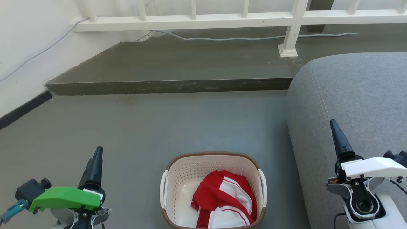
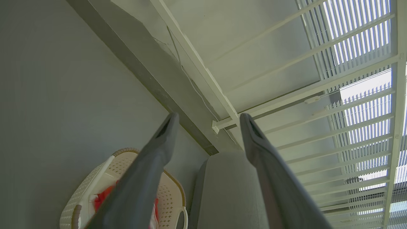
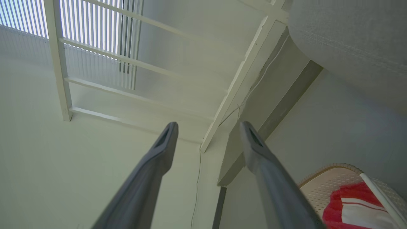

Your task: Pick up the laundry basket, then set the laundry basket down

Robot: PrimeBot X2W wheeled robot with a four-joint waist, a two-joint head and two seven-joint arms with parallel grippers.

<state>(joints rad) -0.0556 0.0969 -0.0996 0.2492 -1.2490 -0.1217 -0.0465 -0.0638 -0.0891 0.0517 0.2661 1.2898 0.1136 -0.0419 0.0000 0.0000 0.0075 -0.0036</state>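
Cream perforated plastic laundry basket (image 1: pixel 190 171), brown-rimmed, rests between your left hand (image 2: pixel 208 119) and right hand (image 3: pixel 208 127), both wide and empty; lifting not begun.

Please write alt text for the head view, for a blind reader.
A cream laundry basket with a brown rim sits on the grey floor, holding a red and white garment. The left gripper and the right gripper flank it without touching it. A grey sofa stands on the right.

Fingers (image 1: pixel 94 165) are dark and tapered; left wrist cover (image 1: pixel 65 197) green, right wrist cover (image 1: pixel 375 167) white.
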